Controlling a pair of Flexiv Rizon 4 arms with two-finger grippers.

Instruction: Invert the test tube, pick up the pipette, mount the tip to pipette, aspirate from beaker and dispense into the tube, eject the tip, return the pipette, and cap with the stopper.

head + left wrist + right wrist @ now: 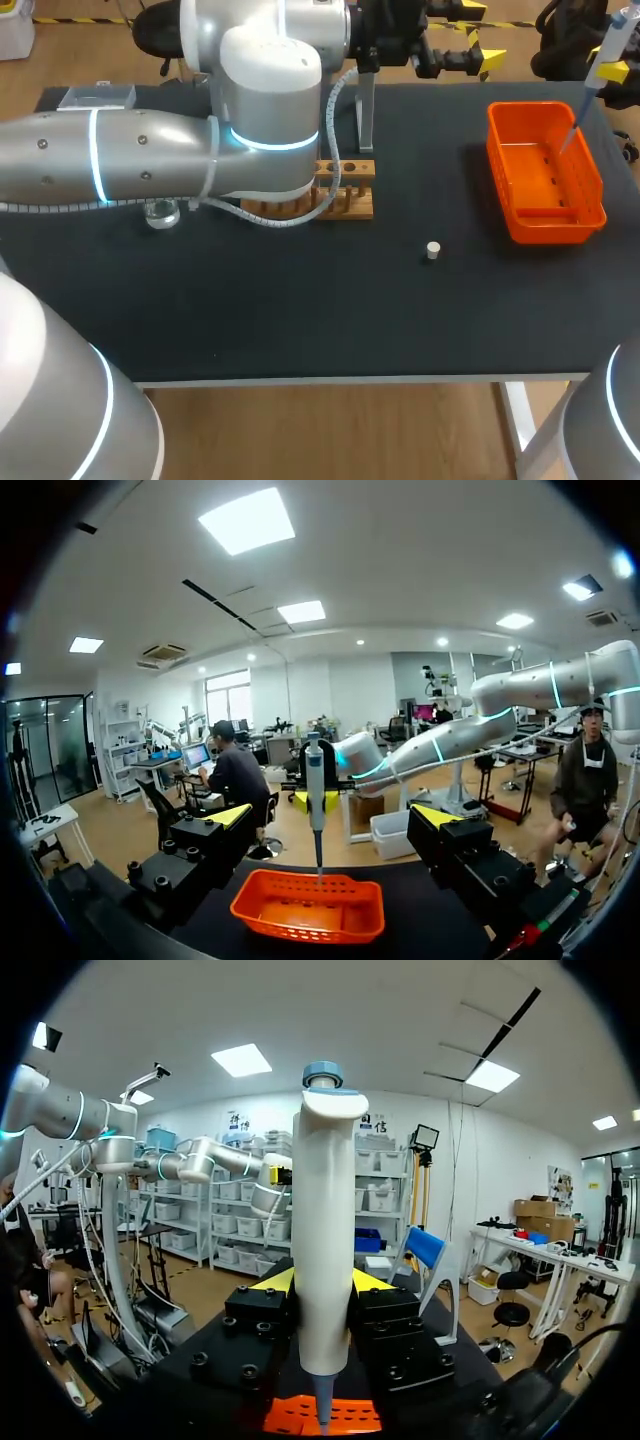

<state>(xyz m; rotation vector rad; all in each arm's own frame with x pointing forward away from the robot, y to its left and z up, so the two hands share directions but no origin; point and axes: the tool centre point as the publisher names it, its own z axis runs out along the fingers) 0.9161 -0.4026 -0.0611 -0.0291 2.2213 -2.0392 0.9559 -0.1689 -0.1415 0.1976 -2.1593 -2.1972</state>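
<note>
Right wrist view: the right gripper (322,1285) is clamped on the pipette (322,1210), held upright with its tip (322,1407) straight down over the orange bin (360,1417).

Count, one pipette (603,48) taken as reference:
- 1 basket (545,215), noted directly under the pipette.
- 1 stopper (432,250), noted well apart from it, on the left arm's side.
- 1 rack (355,187), farther that way; 2 holes are counted in its top, the remainder is hidden by the left arm (130,155).
- 1 post (365,110), noted behind the rack.
- 1 beaker (160,212) and 1 clear box (95,97), farthest from the pipette.
- 2 arms are counted, right arm (605,425) included.
- 2 grippers are counted: left gripper (332,817), right gripper (322,1280); 2 yellow tips each.
</note>
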